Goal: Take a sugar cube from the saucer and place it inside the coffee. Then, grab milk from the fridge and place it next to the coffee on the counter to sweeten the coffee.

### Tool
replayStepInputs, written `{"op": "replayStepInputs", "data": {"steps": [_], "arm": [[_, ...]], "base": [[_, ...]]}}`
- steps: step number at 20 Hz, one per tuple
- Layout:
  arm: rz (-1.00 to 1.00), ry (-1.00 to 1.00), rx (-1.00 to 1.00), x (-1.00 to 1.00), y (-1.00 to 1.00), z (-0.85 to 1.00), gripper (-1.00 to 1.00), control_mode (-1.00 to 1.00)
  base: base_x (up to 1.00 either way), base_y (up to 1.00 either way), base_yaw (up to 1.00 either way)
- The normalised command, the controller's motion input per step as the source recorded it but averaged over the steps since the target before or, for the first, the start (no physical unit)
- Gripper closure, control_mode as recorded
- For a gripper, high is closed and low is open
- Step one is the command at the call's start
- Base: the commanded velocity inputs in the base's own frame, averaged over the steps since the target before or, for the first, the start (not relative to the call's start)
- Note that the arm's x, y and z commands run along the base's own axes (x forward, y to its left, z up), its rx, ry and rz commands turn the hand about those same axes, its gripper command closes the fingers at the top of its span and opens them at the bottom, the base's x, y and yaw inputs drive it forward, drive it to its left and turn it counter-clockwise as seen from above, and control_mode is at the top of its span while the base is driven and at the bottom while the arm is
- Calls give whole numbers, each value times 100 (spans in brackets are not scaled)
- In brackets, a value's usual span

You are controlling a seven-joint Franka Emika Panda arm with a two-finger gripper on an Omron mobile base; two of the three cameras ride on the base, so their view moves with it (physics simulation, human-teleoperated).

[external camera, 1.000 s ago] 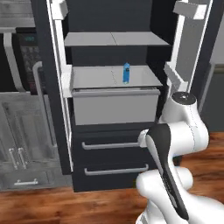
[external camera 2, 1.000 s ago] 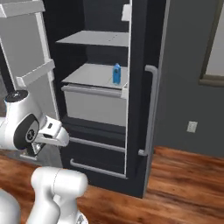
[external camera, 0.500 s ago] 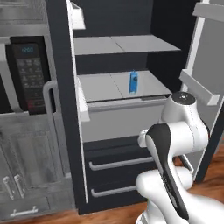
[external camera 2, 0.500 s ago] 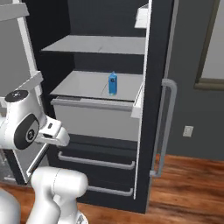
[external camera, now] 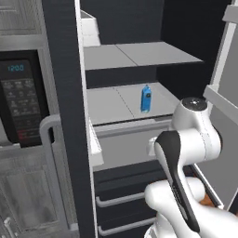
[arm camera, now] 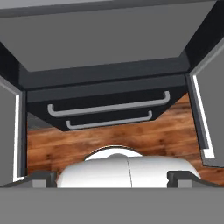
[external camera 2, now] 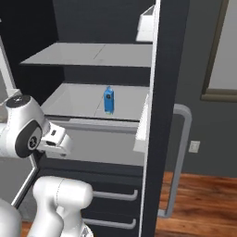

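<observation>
A: How wide is the gripper (arm camera: 112, 178)?

B: Spread as wide as it goes, its two dark finger tips (arm camera: 40, 177) far apart at the bottom of the hand view, with nothing between them and nothing touched.

A: What lies ahead of it?

B: It looks down at the fridge (arm camera: 109, 87): two lower drawers with grey bar handles (arm camera: 108, 107), and wooden floor (arm camera: 109, 140) nearer to it.

A: And the milk (external camera: 146, 98)?

B: Higher than the hand, well apart from it, standing upright on the pale grey fridge shelf (external camera: 111, 104) above the big drawer. The right base view shows the carton (external camera 2: 109, 100) alone on that shelf.

A: Anything in the way?

B: The open door edge (external camera: 69, 116) stands to the left, with the black microwave (external camera: 21, 97) beyond it.
</observation>
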Motion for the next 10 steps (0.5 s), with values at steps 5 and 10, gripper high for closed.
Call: {"op": "replayStepInputs", "data": {"steps": [5, 10], "arm": [[0, 0, 0, 0, 0, 0, -100, 100], [0, -9, 0, 11, 0, 0, -100, -100]], "base": [[27, 18, 0], [37, 0, 0]]}}
